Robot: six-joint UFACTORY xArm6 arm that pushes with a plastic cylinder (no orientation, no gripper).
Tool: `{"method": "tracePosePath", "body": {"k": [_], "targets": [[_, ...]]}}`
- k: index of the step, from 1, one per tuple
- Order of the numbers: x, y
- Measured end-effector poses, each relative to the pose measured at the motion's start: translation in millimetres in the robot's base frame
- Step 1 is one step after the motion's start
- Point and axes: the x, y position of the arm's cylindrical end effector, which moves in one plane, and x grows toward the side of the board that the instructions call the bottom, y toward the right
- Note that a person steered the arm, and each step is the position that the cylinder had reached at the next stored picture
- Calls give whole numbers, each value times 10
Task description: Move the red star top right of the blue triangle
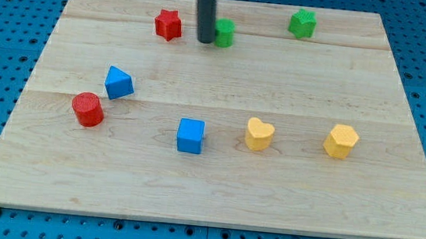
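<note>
The red star (168, 24) lies near the view's top, left of centre. The blue triangle (118, 83) lies lower and further left, on the left side of the board. My tip (204, 40) is at the end of the dark rod coming down from the view's top. It stands just right of the red star, with a small gap, and touches or nearly touches the left side of a green block (224, 33).
A red cylinder (88, 109) sits just lower left of the blue triangle. A blue cube (190, 135), a yellow heart (258, 134) and a yellow hexagon block (341, 140) lie in a row lower down. A green star (303, 23) is at the top right.
</note>
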Motion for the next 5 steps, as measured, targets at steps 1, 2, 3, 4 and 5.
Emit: {"method": "tracePosePath", "body": {"k": [1, 2, 3, 4, 5], "targets": [[0, 394], [-123, 12], [-511, -520], [-665, -720], [-319, -890]]}}
